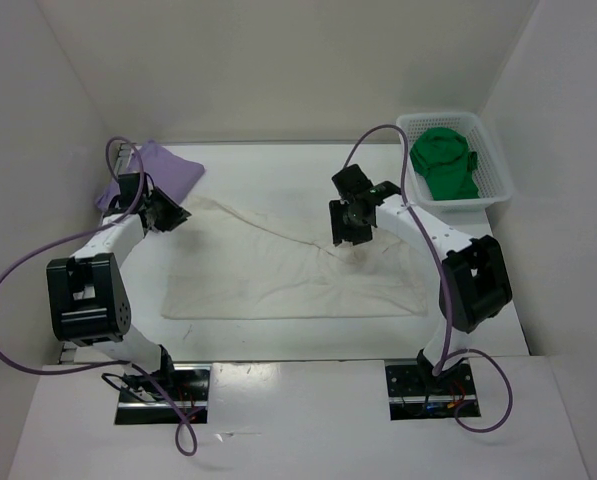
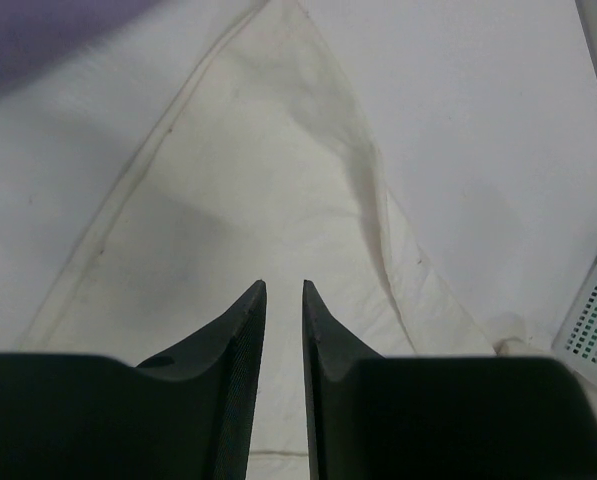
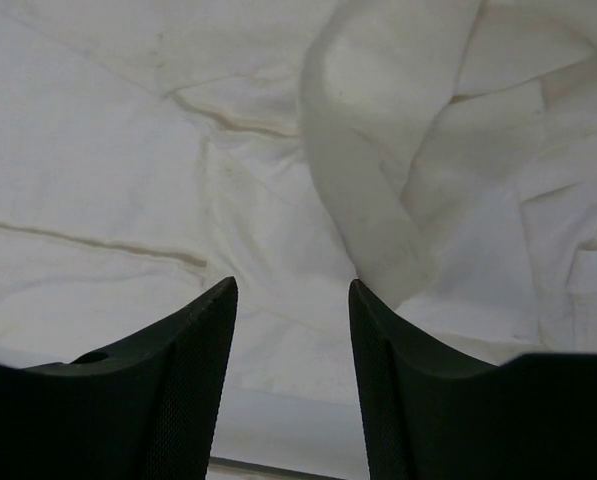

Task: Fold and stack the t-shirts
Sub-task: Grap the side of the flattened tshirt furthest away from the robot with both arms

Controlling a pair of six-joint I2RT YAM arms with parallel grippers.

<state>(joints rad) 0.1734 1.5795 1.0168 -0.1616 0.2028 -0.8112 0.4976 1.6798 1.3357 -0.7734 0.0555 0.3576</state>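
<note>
Step in hand: folding of the cream t-shirt (image 1: 298, 275), which lies spread and creased at mid-table, its far edge running aslant from far left towards the centre, one lengthwise fold already made by the look of it. Left gripper (image 2: 283, 290): over the shirt's far-left part, jaws nearly closed with only a narrow slit between them, nothing held. Right gripper (image 3: 293, 285): over a rumpled ridge of the same shirt right of centre, jaws moderately apart, nothing between them. Next move, as judged: each gripper needs to descend to a shirt edge or corner, pinch it, and carry it across together with the other. Lavender t-shirt (image 1: 163, 165): far left on the table (image 1: 278, 165), beside the left gripper, seemingly folded already. Container: white mesh basket (image 1: 501, 180), far right; contents, one green t-shirt (image 1: 446, 160), bunched and unfolded.
</note>
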